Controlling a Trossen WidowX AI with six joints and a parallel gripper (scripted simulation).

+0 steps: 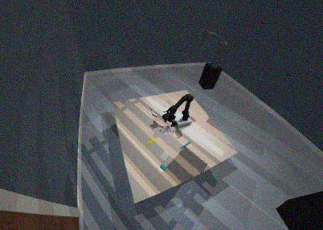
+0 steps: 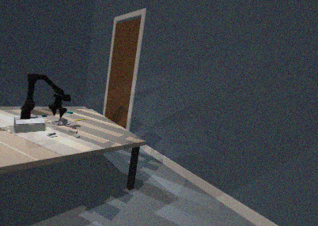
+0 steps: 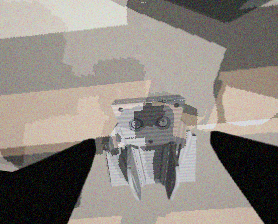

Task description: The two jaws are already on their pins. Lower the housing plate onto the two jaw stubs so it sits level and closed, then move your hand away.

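Nearest in my wrist view, the claw [image 1: 169, 125] [image 2: 58, 114] [image 3: 152, 140] is released, its two black fingers spread wide, one at each side, with nothing between their tips. Beyond them, framed in the gap, I see the plate [image 3: 149, 139], pale and ridged, with a dark patch of shade over its middle. Two round bosses show side by side on it, and small holes sit near its upper corners. Two pointed jaws [image 3: 134, 172] [image 3: 171, 175] reach out from its lower edge, side by side, their tips apart. A paler ridged piece lies around and behind them. I cannot tell from here whether the plate sits fully level.

From outside, my arm [image 1: 181, 104] [image 2: 43, 77] bends over the table [image 1: 141, 190] [image 2: 119, 146], with the claw pointing down above the grey parts. A pale box [image 2: 29, 126] stands near the arm's foot. From above, a yellow strip [image 1: 150, 141] [image 2: 80, 120] lies near those parts, a teal bar [image 1: 186, 145] lies on another side, and a small teal block [image 1: 163, 167] is farther off. Past the table, a brown door [image 2: 123, 70] in a pale frame stands at the wall.
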